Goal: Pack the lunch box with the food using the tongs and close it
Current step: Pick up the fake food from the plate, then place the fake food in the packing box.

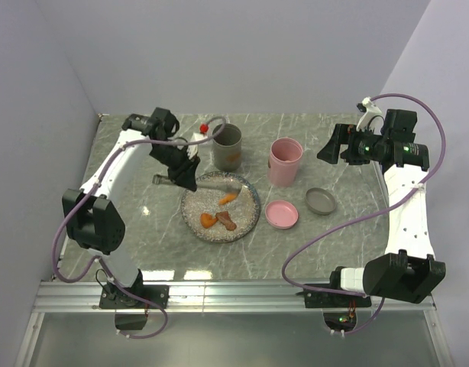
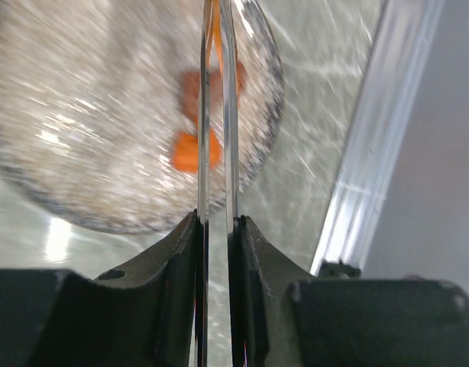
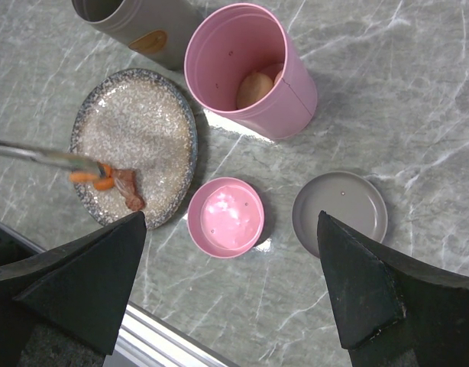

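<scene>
As left gripper (image 2: 218, 225) squeezes tongs (image 2: 205, 115), right gripper (image 3: 228, 222) gapes.

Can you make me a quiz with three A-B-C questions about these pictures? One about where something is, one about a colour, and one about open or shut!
1. Where is the beige ball?
A. on the plate
B. inside the pink container
C. on a lid

2. What colour is the lid nearest the plate?
A. pink
B. blue
C. yellow

3. How is the right gripper?
A. shut on a lid
B. wide open, empty
C. shut on a spoon

Answers:
1 B, the ball shows inside the pink container's mouth.
2 A, the pink lid lies right beside the plate's rim.
3 B, its jaws stand far apart with nothing between them.
</scene>
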